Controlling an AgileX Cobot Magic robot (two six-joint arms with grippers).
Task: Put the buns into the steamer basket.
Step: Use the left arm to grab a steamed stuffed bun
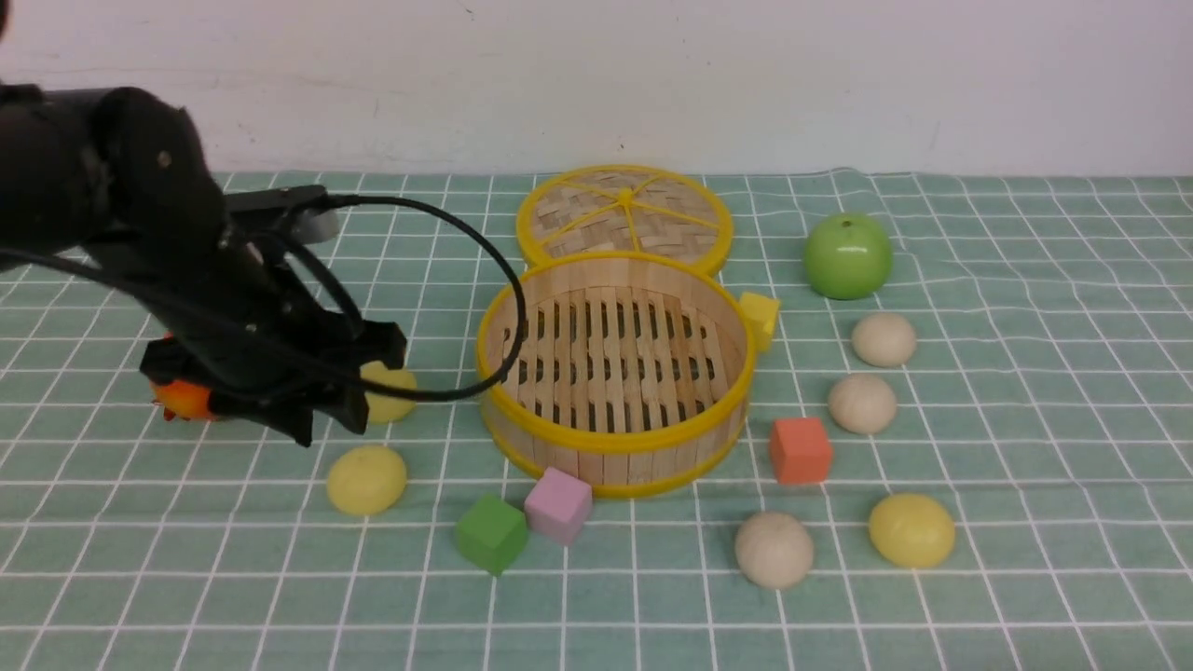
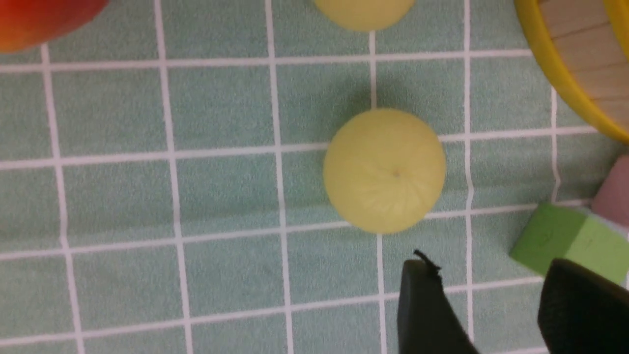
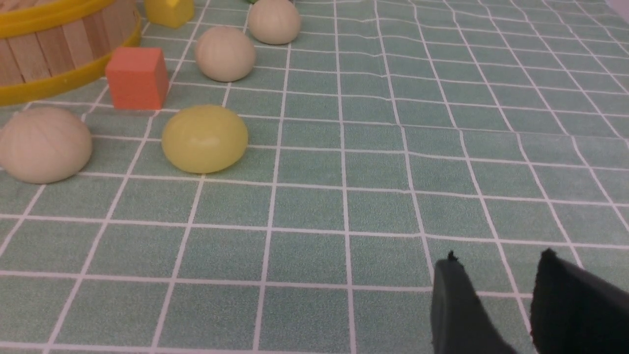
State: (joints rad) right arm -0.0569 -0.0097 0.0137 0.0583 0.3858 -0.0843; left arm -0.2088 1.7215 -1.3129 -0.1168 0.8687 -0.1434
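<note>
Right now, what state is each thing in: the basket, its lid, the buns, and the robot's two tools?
steamer basket: upright, uncovered, empty.
lid: off, lying flat behind the basket.
buns: all six on the cloth, none in the basket.
left tool: open, empty, close to a yellow bun.
right tool: open, holding nothing.

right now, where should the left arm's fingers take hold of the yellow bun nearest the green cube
Come straight down on the yellow bun and close the left fingers across its widest part, low near the cloth. It is a smooth dome sitting flat, so higher up they would likely slip. Bare cloth lies around it.
</note>
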